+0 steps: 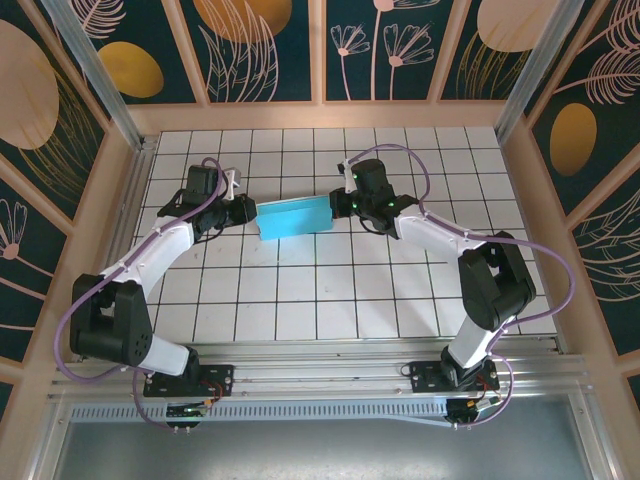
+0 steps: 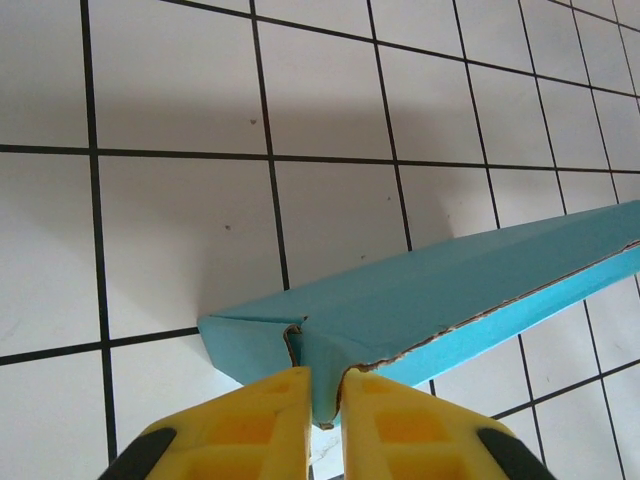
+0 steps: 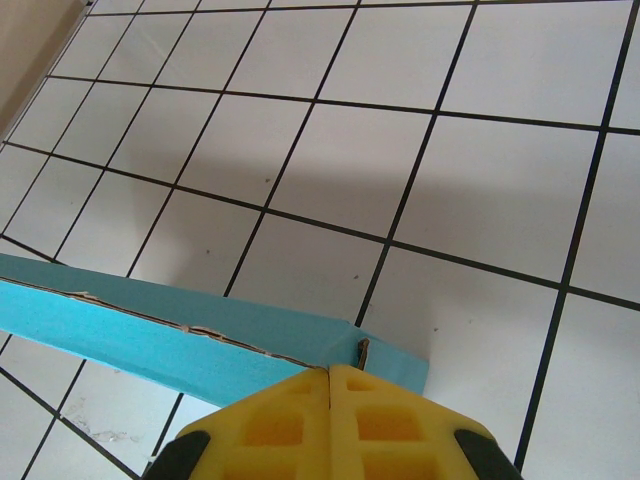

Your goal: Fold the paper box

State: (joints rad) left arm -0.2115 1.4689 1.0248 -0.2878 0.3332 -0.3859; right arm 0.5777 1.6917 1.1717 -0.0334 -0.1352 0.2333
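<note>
Paper box [image 1: 293,217]: held above the tiled table [image 1: 400,290], between both arms. Pinched at one end corner by the left gripper [image 2: 325,392], narrow; at the other by the right gripper [image 3: 330,372], closed tight. Probably light, thin, easily creased; best held by edges.

Blue paper box [image 1: 293,216], white-tiled table [image 1: 400,290]

Our left tool [image 2: 325,378] enters at 6 o'clock, its two yellow fingers [image 2: 262,425] nearly together and pinching the creased corner of the paper box [image 2: 450,290]; the light blue card runs from there towards 3 o'clock, with a rough raw edge along its lower side; behind it we see the white tabletop [image 2: 180,240], gridded with black lines; a soft shadow lies towards 12 o'clock.
</note>
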